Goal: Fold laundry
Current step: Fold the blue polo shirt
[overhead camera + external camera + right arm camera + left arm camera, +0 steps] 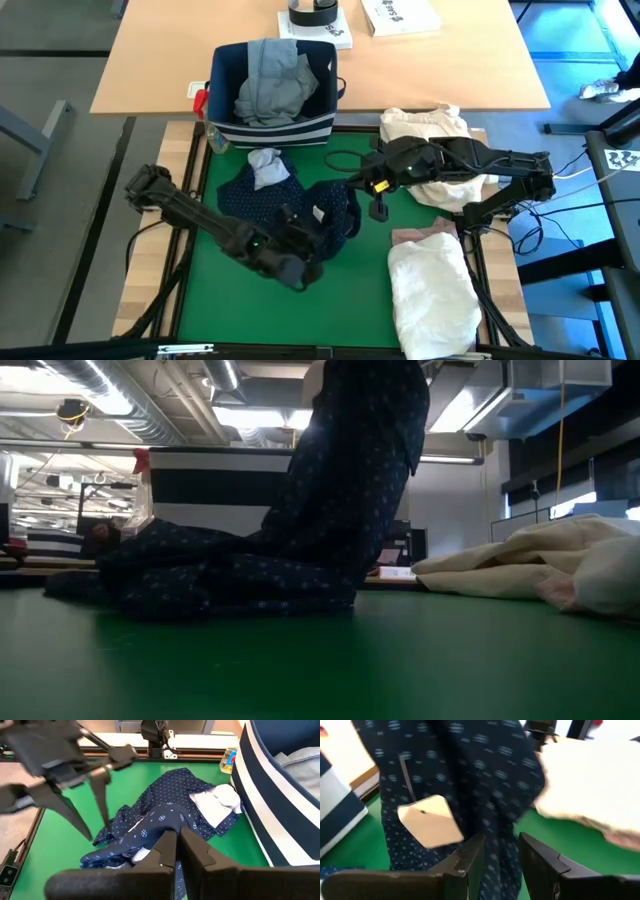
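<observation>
Here, right arm lifting navy shirt (300,205) (jaws clamped), left arm near it (jaws part open), both, angled inward.

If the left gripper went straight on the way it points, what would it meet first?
Probably the navy dotted shirt itself: the left gripper is still empty, and the fabric hangs directly ahead; the white shirt lies beyond.

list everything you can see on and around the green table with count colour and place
navy white-dotted shirt: one, dark blue, mat centre, part lifted
pale grey-white cloth: one, on the shirt's far end
navy fabric bin with white stripes: one, behind the mat
light grey jeans: one, inside the bin
cream-beige cloth bundle: one, far right of the mat
white shirt: one, near right, folded
pale pink top: one, edge showing under the white shirt
left pincer: one, dark, part-open near shirt fabric
right pincer: one, dark, shut on shirt fabric
</observation>
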